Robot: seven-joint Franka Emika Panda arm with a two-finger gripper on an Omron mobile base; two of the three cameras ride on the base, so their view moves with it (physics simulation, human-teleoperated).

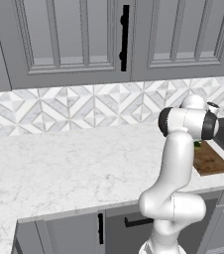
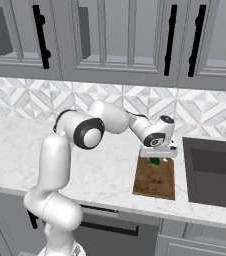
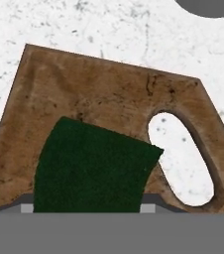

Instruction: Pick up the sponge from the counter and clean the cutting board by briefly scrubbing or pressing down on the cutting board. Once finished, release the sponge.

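The cutting board (image 3: 99, 99) is reddish-brown wood with an oval handle hole, and it lies flat on the white marble counter (image 3: 84, 25). My gripper (image 3: 87, 208) is shut on the sponge (image 3: 91, 168), whose dark green face covers part of the board's far end. From the right base view, the gripper (image 2: 156, 158) points down over the far end of the cutting board (image 2: 155, 182), with the green sponge (image 2: 155, 161) just under it. I cannot tell whether the sponge touches the wood. In the left base view, the cutting board (image 1: 211, 161) and a bit of the sponge (image 1: 197, 144) peek out behind my arm.
A dark sink basin (image 2: 215, 172) is set into the counter right of the board. Broad counter (image 1: 74, 163) stretches to the left. Patterned backsplash tiles (image 2: 45, 102) and grey cabinets (image 2: 110, 40) close off the back. A dark round shape (image 3: 210, 6) shows beyond the board.
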